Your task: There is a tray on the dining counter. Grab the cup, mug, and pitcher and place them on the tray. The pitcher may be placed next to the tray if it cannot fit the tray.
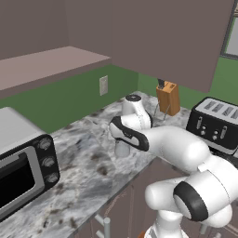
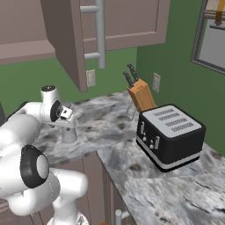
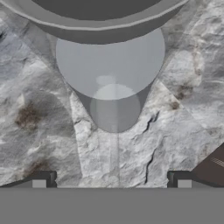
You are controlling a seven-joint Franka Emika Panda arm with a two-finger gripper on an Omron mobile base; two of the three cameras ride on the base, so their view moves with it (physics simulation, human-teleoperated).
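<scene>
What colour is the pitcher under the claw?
Pale grey, translucent pitcher; clearest in the hand view.

A: Looking straight down on a tall pale grey translucent pitcher (image 3: 109, 65), wide dark-rimmed mouth at the top edge, small round base lower down

B: Standing on what?

A: On grey-white marbled stone counter (image 3: 39, 109) with brown flecks and a dark crack

B: And the gripper (image 3: 111, 180)?

A: Two dark fingertips (image 3: 43, 178) spread wide at the bottom, clear of the pitcher

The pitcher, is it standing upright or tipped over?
Upright: the pitcher stands on its base on the counter, rim toward the hand camera.
</scene>
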